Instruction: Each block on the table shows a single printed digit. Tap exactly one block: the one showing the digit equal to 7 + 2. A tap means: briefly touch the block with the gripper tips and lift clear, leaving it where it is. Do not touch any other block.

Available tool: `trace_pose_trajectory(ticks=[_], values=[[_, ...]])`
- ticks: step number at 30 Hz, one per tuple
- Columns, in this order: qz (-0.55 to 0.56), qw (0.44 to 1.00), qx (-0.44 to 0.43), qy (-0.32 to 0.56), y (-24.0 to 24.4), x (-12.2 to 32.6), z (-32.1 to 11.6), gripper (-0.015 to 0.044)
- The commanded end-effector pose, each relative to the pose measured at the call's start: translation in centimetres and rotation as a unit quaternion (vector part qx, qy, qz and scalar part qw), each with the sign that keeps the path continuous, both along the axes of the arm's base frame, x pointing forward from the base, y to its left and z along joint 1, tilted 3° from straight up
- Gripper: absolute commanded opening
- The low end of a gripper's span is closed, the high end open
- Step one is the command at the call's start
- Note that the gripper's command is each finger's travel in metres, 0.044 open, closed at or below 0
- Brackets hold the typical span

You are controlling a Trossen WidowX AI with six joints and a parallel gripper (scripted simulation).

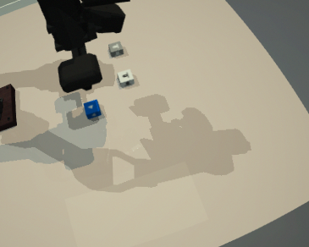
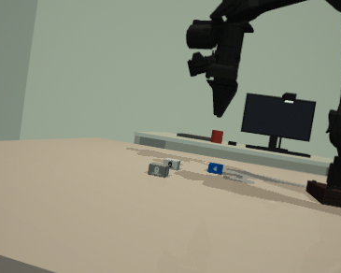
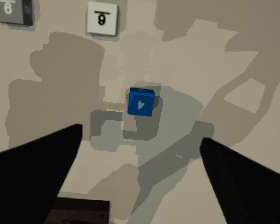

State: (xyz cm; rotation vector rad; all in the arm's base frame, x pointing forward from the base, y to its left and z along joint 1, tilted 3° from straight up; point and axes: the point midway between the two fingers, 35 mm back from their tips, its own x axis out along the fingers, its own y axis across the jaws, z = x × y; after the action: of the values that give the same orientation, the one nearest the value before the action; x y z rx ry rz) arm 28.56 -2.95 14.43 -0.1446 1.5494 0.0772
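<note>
The white block shows a black looped digit with a bar above it in the wrist view; turned with the bar beneath, it reads as 6. The blue block shows a 4. The grey block shows a pale looped digit, cut off at the wrist view's top left and not surely readable. My gripper is open and empty, pointing down high above the table. In the wrist view the blue block lies ahead of the fingertips, the white one farther ahead and left.
The arm's dark red base plate stands at the table's side. A monitor and a red cup are on a separate desk behind. Arm shadows cross the table.
</note>
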Motion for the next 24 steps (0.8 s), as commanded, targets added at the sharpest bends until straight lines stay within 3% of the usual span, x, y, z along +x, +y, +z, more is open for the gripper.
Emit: trace_pose_trajectory(ticks=[1,9,24], values=[[0.009,1.000,0.008,-0.002,4.9,2.7,-0.1,0.0400],[0.008,1.000,0.007,0.005,16.7,6.1,-0.8,0.0400],[0.008,1.000,0.007,0.005,16.9,6.1,-0.9,0.0400]])
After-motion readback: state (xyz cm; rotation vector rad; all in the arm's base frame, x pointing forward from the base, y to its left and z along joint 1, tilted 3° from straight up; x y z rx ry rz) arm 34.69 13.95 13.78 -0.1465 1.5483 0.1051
